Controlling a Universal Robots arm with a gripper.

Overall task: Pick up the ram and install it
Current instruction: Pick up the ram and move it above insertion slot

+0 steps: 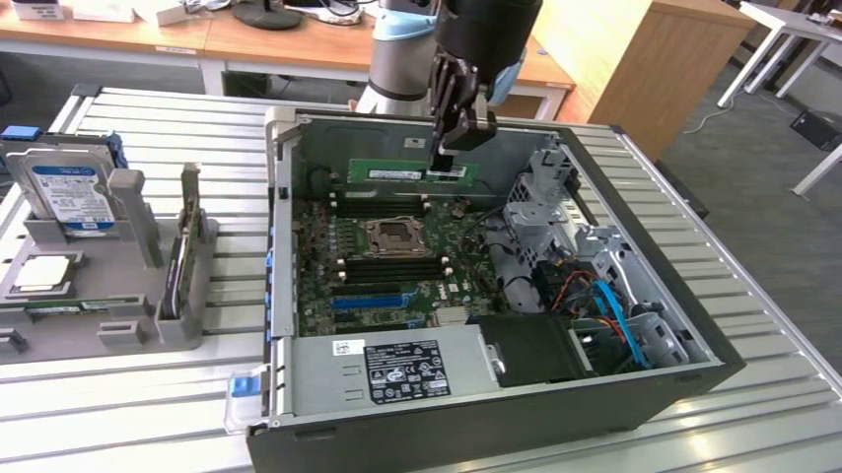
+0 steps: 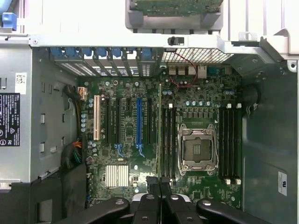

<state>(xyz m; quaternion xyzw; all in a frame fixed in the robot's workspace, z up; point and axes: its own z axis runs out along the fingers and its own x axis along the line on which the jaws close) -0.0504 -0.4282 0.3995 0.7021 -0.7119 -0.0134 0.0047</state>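
Note:
The ram [image 1: 405, 172] is a long green stick held level above the open computer case [image 1: 684, 335], over the far side of the motherboard [image 1: 375, 286]. My gripper [image 1: 452, 161] is shut on its end nearest the exterior view's right. In the wrist view the ram [image 2: 160, 126] is a thin edge-on strip running out from between my fingertips [image 2: 154, 183]. It lies beside the black memory slots [image 2: 169, 140] next to the CPU socket [image 2: 196, 149]. More black slots [image 2: 229, 140] sit on the socket's other side.
A blue expansion slot [image 2: 138, 123] and a heatsink [image 2: 117, 176] lie on the board. The power supply [image 1: 394, 370] and drive cage with cables [image 1: 593, 296] fill the case's near and right parts. A grey holder [image 1: 118, 305] with a hard drive [image 1: 73, 192] stands at the exterior view's left.

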